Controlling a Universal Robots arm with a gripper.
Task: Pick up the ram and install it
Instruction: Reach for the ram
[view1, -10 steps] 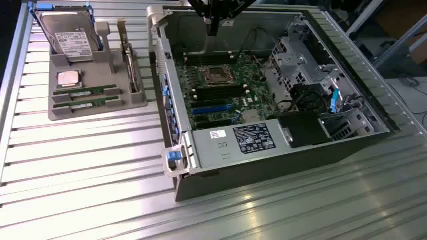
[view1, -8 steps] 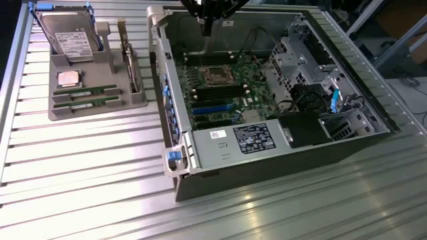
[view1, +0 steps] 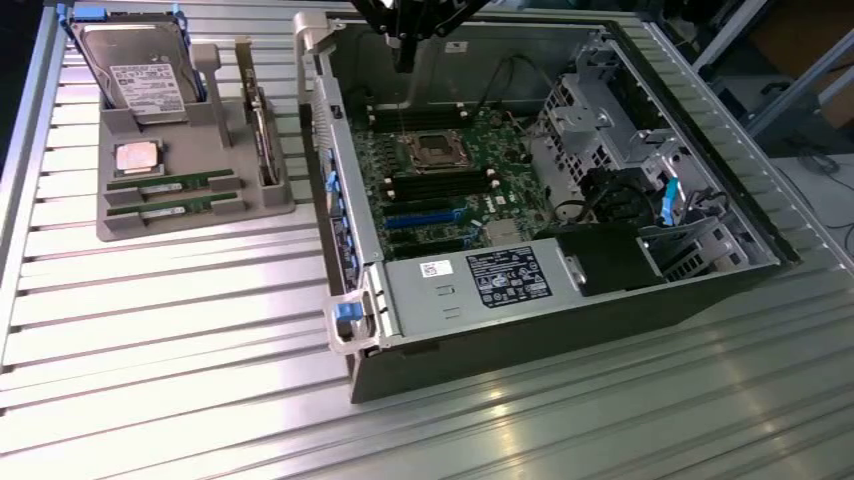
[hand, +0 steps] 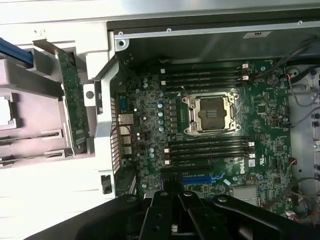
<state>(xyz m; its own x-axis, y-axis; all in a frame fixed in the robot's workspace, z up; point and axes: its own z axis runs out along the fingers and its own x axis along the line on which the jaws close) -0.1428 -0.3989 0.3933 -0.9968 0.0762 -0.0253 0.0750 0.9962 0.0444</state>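
slat table (view1: 160, 330), ext: ram (view1: 174, 183) in tray (view1: 187, 228), fingers (view1: 402, 55) shut

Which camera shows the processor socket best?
The wrist view: the socket is large and seen straight from above. The exterior view shows the socket smaller, at a slant, inside the case.

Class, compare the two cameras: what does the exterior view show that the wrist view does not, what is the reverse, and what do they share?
Exterior view: the power supply, the ridged table, and both ram sticks at full length in the grey holder.
Wrist view: the metal port sockets along the edge of the motherboard.
Shared: the empty processor socket, the blue slot, the upright green card and the shut gripper over the open computer case.
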